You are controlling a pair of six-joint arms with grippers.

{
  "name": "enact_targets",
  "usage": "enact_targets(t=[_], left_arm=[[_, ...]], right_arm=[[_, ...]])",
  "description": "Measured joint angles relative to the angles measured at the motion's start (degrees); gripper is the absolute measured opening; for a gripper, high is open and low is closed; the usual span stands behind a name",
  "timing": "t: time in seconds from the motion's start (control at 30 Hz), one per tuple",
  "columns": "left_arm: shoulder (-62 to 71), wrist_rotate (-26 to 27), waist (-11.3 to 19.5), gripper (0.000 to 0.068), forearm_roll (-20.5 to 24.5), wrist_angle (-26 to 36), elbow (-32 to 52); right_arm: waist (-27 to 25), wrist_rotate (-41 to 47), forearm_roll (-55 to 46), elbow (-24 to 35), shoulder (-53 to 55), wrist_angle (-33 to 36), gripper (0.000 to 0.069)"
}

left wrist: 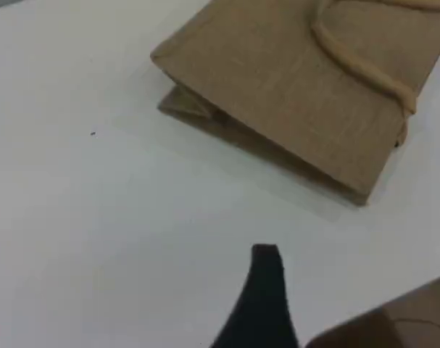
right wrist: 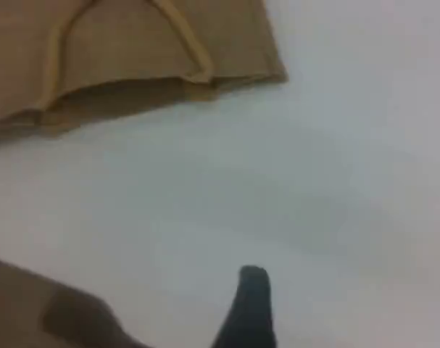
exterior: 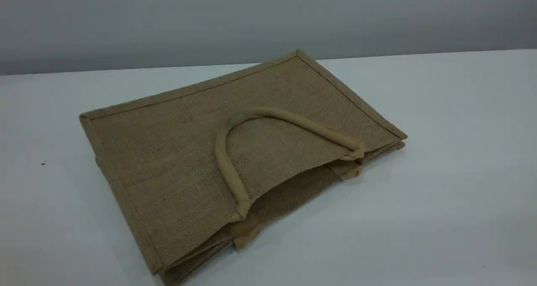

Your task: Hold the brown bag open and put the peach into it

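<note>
The brown bag (exterior: 176, 152) lies flat on the white table with its mouth facing the near right edge. One padded loop handle (exterior: 289, 118) rests on its top face. The mouth gapes slightly between the handle ends. In the left wrist view the bag (left wrist: 292, 87) sits at the top right, well beyond the dark fingertip (left wrist: 267, 290) of my left gripper. In the right wrist view the bag (right wrist: 133, 51) fills the top left, far from the dark fingertip (right wrist: 250, 304) of my right gripper. Both grippers hang over bare table, open and holding nothing. The peach is out of view.
The white table (exterior: 440, 172) spreads around the bag under a grey back wall. A blurred brown shape sits at the bottom right corner (left wrist: 393, 326) of the left wrist view, and another at the bottom left corner (right wrist: 46, 312) of the right wrist view.
</note>
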Motion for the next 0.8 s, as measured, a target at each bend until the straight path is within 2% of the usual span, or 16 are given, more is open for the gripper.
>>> enact_targets(t=[0.3, 0.57, 0.8], left_arm=[[0.0, -1.82, 0.0, 0.0582, -0.05, -0.43, 0.67], [-0.24, -2.53, 0.0, 0.0582, 0.53, -0.65, 2.1], [-0.29, -4.02, 0.0, 0.0582, 2.25, -3.52, 2.34]], right_arm=[[0.0, 0.0, -0.53, 1.72, 0.0, -3.39, 0.0584], [0.0, 0.16, -0.66, 1.93, 0.0, -3.05, 0.0584], [0.0, 0.15, -0.63, 1.89, 0.0, -3.05, 0.0584]])
